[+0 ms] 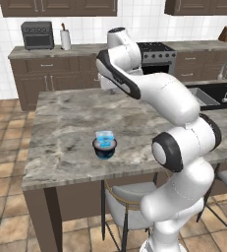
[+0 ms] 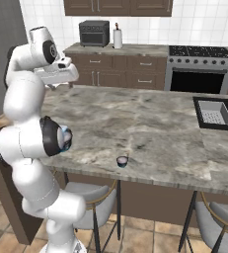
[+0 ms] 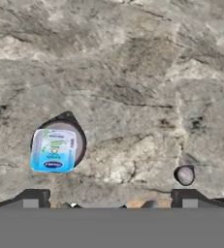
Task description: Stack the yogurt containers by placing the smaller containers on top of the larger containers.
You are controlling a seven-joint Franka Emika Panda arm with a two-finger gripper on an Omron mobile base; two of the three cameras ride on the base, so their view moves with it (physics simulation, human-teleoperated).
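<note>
Blue cup (image 3: 53, 150) already sat on the navy bowl (image 1: 104, 148); tiny cup (image 3: 184, 175) remained.
I had the gripper (image 3: 111, 201) wide, empty; the tiny cup looked light and tippy, best pinched across its sides.

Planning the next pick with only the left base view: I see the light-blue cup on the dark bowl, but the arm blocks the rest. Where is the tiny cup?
Observer: The tiny dark cup stands alone on the island counter, near its front edge.
Operator: Is it upright?
Observer: Yes; the hand view shows its pale top facing up, apart from the stacked light-blue cup.
Operator: Pincer state?
Observer: The pincer is open and empty, looking down on the counter.
</note>
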